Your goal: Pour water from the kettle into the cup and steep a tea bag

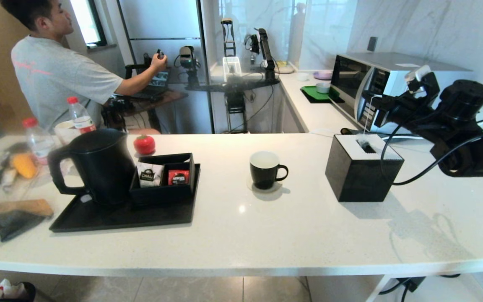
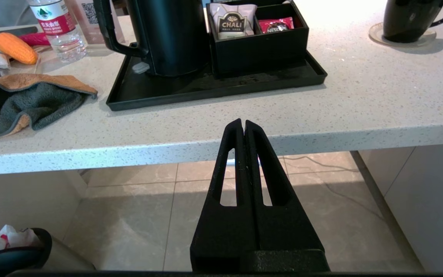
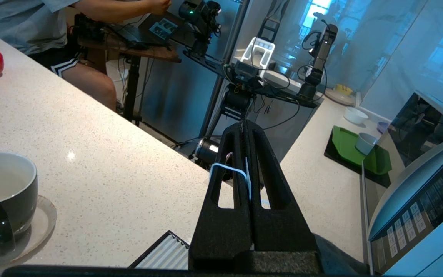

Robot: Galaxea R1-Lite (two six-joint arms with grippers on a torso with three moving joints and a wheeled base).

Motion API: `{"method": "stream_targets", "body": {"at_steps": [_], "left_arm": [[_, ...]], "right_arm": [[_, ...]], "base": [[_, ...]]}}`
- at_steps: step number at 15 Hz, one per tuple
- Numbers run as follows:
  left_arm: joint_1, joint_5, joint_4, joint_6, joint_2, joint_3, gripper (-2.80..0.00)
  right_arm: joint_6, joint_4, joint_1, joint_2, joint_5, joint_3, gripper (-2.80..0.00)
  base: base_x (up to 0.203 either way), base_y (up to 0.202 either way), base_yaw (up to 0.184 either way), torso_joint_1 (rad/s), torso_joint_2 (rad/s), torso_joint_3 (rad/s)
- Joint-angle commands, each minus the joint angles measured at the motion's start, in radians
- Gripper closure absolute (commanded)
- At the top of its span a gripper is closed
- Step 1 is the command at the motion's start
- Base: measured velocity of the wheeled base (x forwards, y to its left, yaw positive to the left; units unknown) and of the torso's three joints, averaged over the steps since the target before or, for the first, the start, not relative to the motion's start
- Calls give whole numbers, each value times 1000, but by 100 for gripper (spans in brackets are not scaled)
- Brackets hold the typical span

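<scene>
On the left of the counter [image 1: 241, 235] we see the kettle [image 1: 99, 165], standing upright on the near-left part of a black tray [image 1: 120, 216] with its loop handle turned to the robot's left. Beside it on the same tray sits a black divided box [image 1: 164, 184] holding a white packet [image 1: 149, 175] in one compartment and a red packet [image 1: 178, 176] in the other. The left gripper [image 2: 243, 127] hangs below the counter edge, in front of the tray, with its jaws closed and holding nothing. Right of the tray we find the cup [image 1: 265, 169], upright on a round coaster [image 1: 265, 187], ear handle pointing right, well apart from the kettle. Further right stands a black tissue box [image 1: 361, 167]. The right gripper [image 3: 243, 129] is raised above and behind that box, its jaws closed on the thin string of the tea bag [image 1: 367, 121]; the string hangs down towards the box's opening, and we cannot make out the bag itself.
</scene>
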Motion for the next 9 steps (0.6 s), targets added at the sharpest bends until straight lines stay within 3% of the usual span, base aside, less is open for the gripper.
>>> {"method": "stream_targets", "body": {"at_steps": [1, 7, 9], "left_arm": [[0, -1, 0, 1, 0, 0, 0], [0, -1, 0, 1, 0, 0, 0], [0, -1, 0, 1, 0, 0, 0]], "right_arm": [[-2, -17, 0, 2, 2, 32, 0], [-6, -223, 1, -1, 3, 362, 0], [-6, -257, 0, 1, 4, 390, 0]], "base": [[0, 0, 0, 0, 0, 0], [0, 0, 0, 0, 0, 0], [0, 0, 0, 0, 0, 0]]}}
